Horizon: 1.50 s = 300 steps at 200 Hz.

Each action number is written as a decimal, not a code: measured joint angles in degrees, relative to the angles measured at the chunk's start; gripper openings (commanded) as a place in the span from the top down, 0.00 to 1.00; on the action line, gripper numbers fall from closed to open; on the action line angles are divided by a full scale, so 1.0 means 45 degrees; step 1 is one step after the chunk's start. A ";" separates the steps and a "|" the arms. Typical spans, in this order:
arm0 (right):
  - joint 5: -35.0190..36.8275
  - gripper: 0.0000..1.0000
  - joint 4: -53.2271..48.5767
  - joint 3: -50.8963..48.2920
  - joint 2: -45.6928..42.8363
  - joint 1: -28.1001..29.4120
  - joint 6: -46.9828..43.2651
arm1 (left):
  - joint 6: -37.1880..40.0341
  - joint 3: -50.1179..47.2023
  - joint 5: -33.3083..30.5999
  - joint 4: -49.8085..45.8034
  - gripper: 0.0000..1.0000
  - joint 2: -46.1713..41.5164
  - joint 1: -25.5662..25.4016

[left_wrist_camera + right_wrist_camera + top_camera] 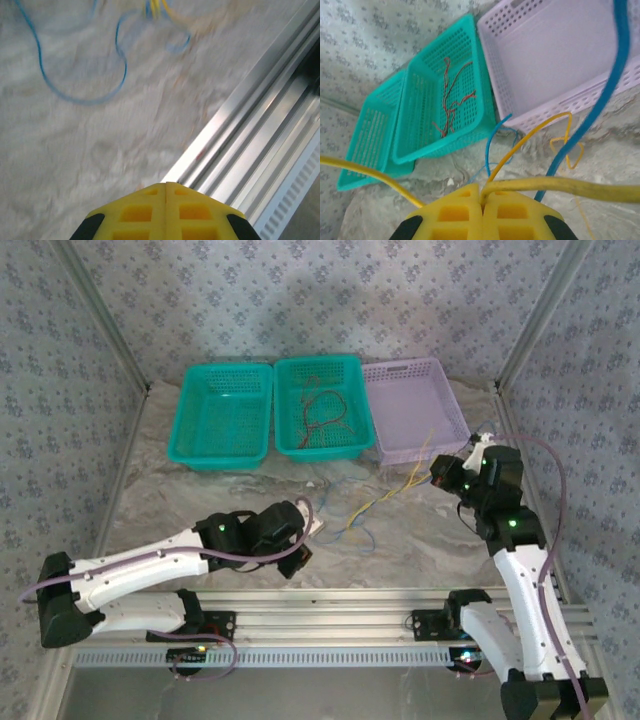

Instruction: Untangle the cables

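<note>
A tangle of yellow cables point(385, 495) and blue cables point(352, 530) lies on the table in front of the baskets. Red cables point(322, 412) rest inside the middle teal basket point(320, 452). My right gripper point(440, 475) hovers at the tangle's right end, just in front of the lilac basket point(410, 405). In the right wrist view it point(481, 192) is shut on a yellow cable point(580, 189), with a blue cable point(600, 100) crossing close by. My left gripper point(300, 558) moves well above the table near the front rail. Its jaws point(166, 184) are shut with nothing between them, and a blue cable point(80, 99) loops ahead.
A second teal basket point(225, 415) stands at the back left with nothing in it. An aluminium rail point(330, 600) runs along the near table edge, close to the left gripper. Patterned walls close in the sides and back.
</note>
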 measured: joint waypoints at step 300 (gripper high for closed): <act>-0.3502 1.00 0.3007 -0.0379 0.0296 0.4809 -0.0355 | 0.0087 0.1549 0.2030 0.2356 1.00 0.1447 0.0194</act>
